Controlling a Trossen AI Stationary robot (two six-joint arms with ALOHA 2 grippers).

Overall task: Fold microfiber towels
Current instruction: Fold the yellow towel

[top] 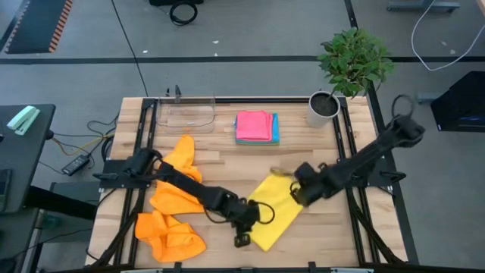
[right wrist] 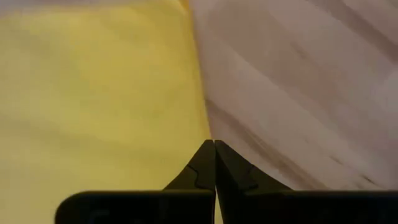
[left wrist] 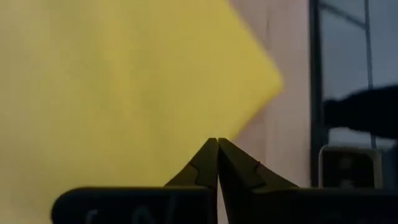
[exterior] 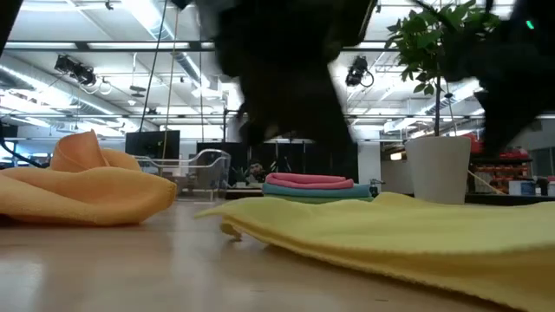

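A: Where is the fold now?

B: The yellow towel (top: pixel 274 213) lies flat on the wooden table (top: pixel 318 163), between the arms. The left gripper (left wrist: pixel 217 144) is closed and empty above it; the right gripper (right wrist: pixel 214 146) is closed and empty above it too.

A: And the rest?

B: Orange towels (top: pixel 173 206) lie heaped to the left; pink and blue ones (top: pixel 256 127) sit stacked beside the clear tray (top: pixel 188 111).

A: Next?

B: Likely opening the left gripper, then the right one.
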